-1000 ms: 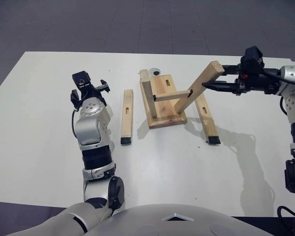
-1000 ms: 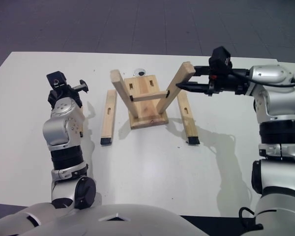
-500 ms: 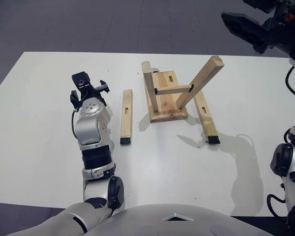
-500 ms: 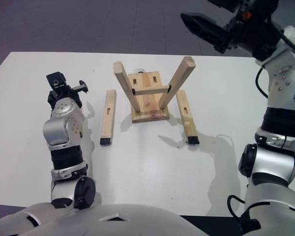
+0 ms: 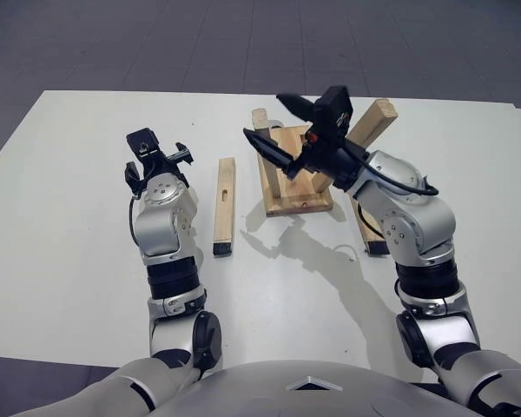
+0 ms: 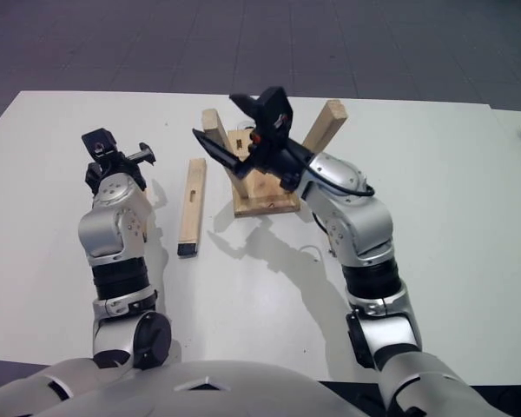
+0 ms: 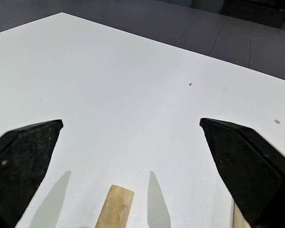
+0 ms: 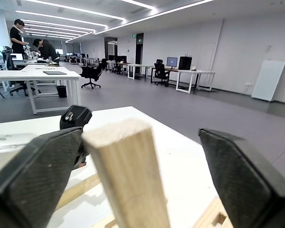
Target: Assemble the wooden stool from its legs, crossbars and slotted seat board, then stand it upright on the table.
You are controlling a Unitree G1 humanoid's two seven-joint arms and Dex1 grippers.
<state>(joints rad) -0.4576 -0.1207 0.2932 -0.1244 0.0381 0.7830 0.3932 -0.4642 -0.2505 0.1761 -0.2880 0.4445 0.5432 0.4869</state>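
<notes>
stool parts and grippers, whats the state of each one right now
seat board: flat on table, two legs fitted
upright leg: standing in board
tilted leg: leaning outward in board
left loose leg: lying flat, unfitted
right loose leg: lying flat, partly hidden
left gripper: open, empty
right gripper: open, around upright leg's top

The left arm [image 5: 161, 228] and right arm [image 5: 414, 228] have rounded silver-grey housings joined by black ring-shaped joint sections. A thin black cable loops beside each upper housing. The left tool [image 7: 131, 122] and right tool [image 5: 262, 115] are black, each with two wedge-shaped fingers; the right tool carries a small red mark.
</notes>
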